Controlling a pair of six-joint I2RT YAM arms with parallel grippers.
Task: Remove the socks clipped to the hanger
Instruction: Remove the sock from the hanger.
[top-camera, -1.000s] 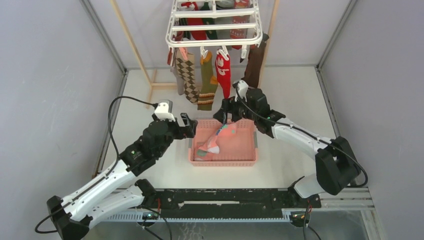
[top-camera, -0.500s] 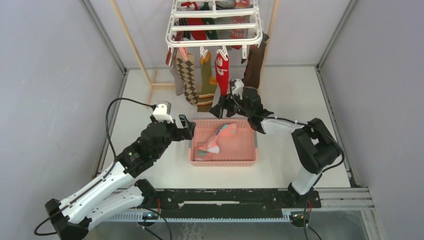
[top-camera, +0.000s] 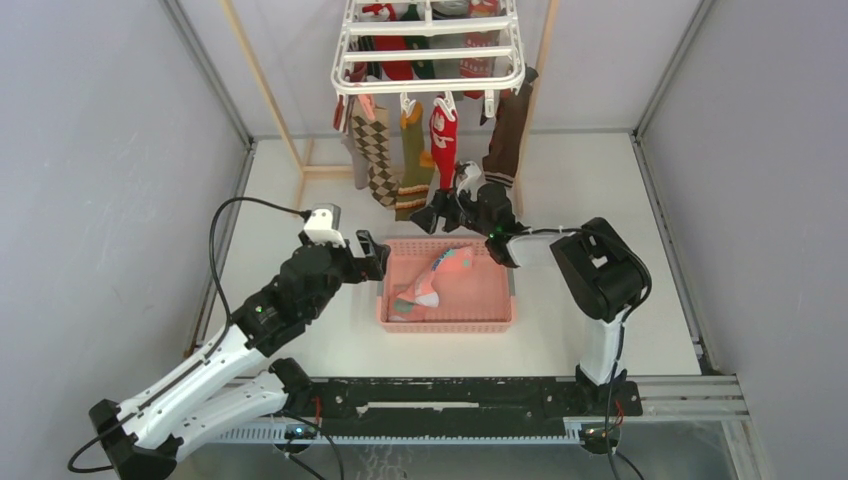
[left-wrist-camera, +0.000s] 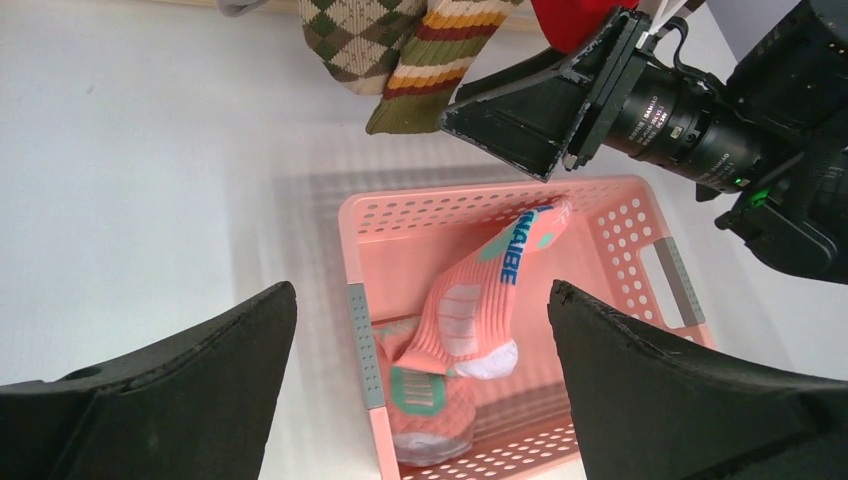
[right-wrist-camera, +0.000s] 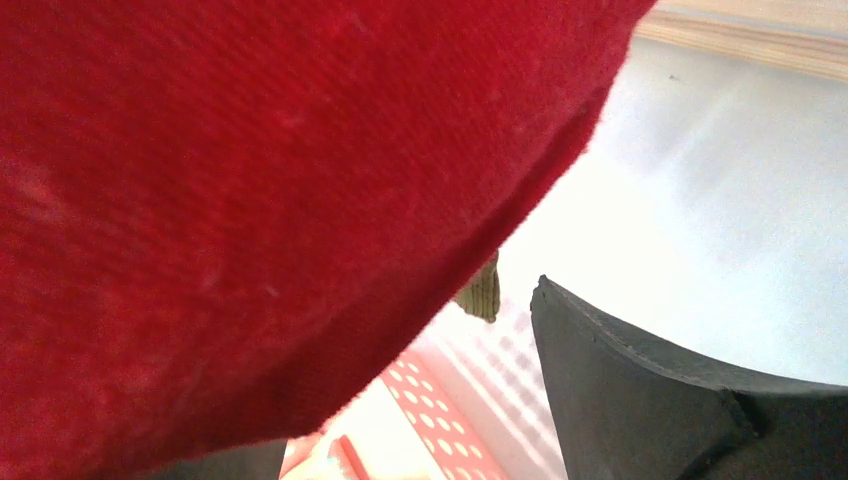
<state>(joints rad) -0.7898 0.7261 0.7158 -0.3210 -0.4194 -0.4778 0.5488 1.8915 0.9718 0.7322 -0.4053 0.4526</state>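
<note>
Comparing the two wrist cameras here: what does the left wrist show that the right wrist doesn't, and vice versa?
Only left wrist: the inside of the pink basket with a pink sock lying in it, the toe of the brown argyle sock, and the right gripper seen from outside. Only right wrist: the weave of the red sock close up, filling most of the frame. Both: the red sock, part of the pink basket, the white table, a wooden bar.

One hanger (top-camera: 430, 83) carries at least four socks (top-camera: 375, 150) along its near edge; those behind cannot be counted. One basket (top-camera: 450, 326) holds two pink socks (left-wrist-camera: 470, 310). There are two arms (top-camera: 290, 300).
</note>
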